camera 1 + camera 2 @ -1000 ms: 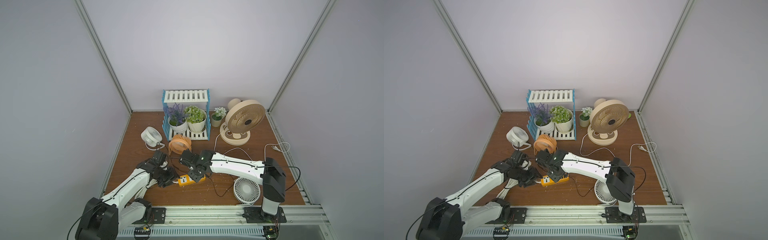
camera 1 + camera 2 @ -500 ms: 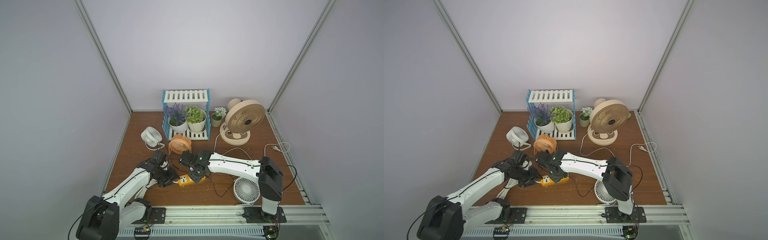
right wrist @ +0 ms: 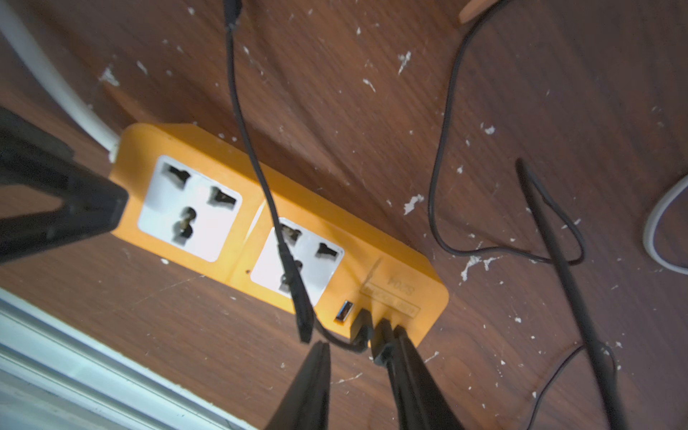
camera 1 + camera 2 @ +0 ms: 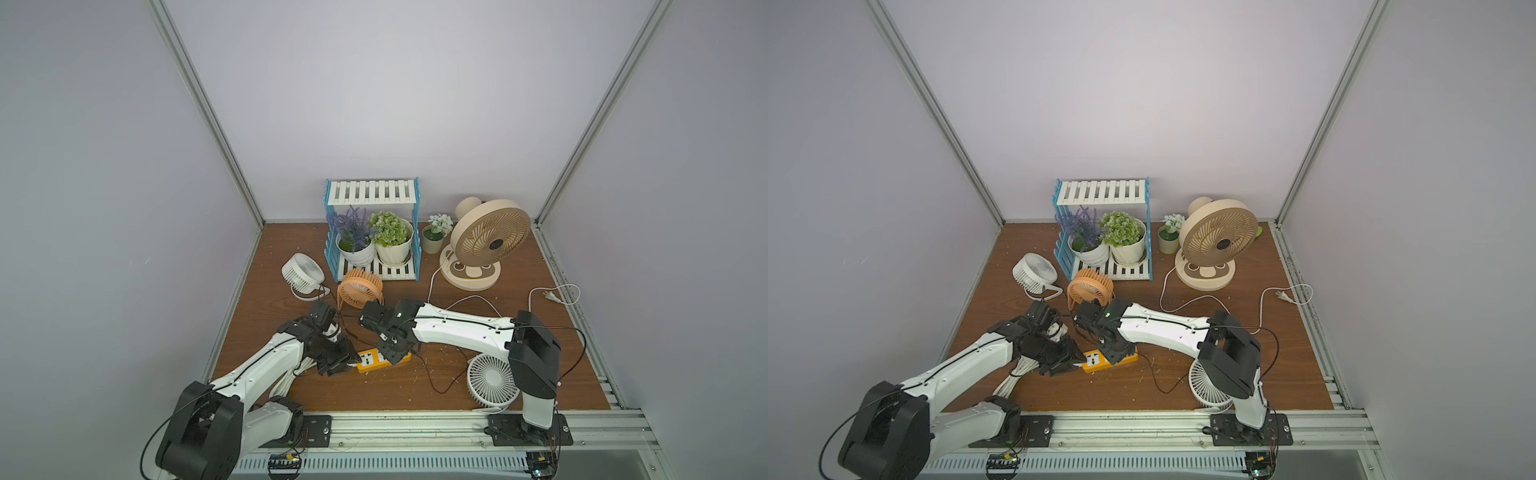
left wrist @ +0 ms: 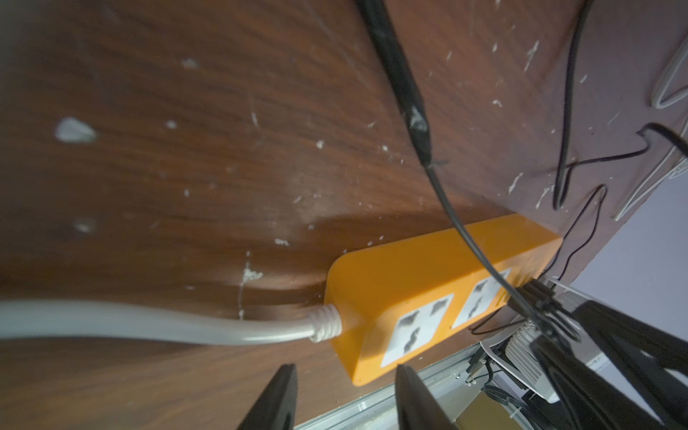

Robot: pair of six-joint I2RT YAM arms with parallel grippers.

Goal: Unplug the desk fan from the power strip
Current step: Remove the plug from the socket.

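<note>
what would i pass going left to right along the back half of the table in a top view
small white fan → blue and white shelf → little white-flowered pot → big beige fan → loose white plug

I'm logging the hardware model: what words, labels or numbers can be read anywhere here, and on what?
"S204", seen upside down and faint, so not certain: moulded into the power strip near its USB ports.
Boxed line beside it: too blurred to read.
No other text is legible in any view.
</note>
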